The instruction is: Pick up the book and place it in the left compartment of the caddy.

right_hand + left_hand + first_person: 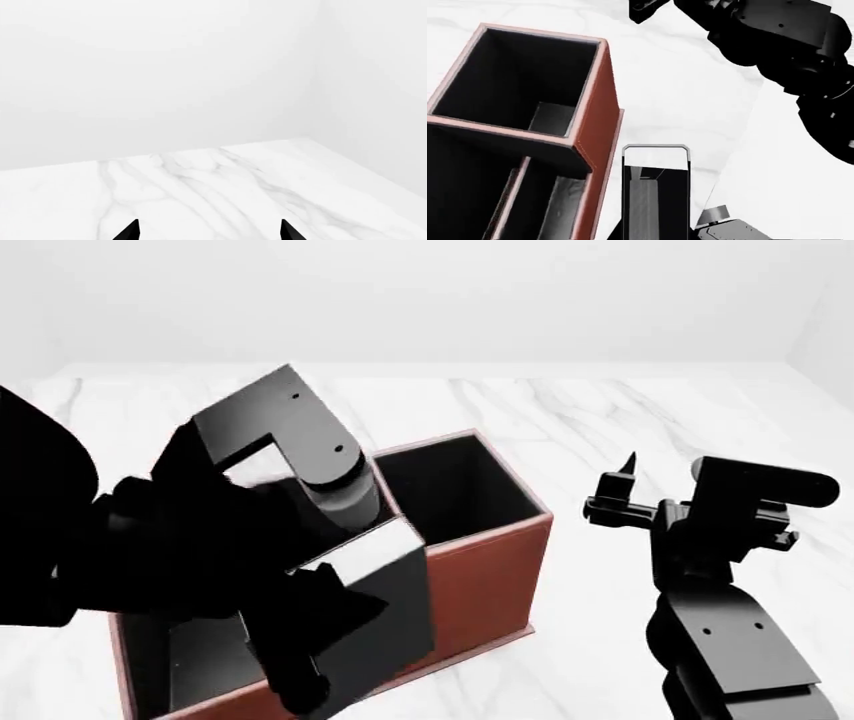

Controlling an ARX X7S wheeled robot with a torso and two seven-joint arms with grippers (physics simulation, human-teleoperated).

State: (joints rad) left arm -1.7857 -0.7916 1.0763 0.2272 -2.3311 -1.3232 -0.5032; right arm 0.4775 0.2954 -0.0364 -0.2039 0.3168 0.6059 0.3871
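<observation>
Black and bulky, the left arm fills the near left of the head view, bent down over the caddy (481, 560). Its left claw (314, 665) is pinched onto the book (380, 615), a dark slab with a pale top edge, held tilted just in front of the caddy. From the head view the book's lower end overlaps the front wall. In the left wrist view the book (655, 195) shows as a dark rectangle with a light rim, just beside the caddy's reddish-brown outer wall (602, 125), over the white marble table (694, 90).

On the other side, the right arm stands upright, well apart from the caddy, over bare table. Its right claw (663, 490) points away from the robot with the two fingers spread and nothing between them; in the right wrist view only the two dark fingertips (130, 231) show, wide apart, above the marble.

Leather-look reddish-brown walls and a black lining make up the caddy. The square end cell (454, 485) at its far right holds nothing visible. The left compartment (187, 660) is mostly hidden behind the left arm, so its contents cannot be made out.
</observation>
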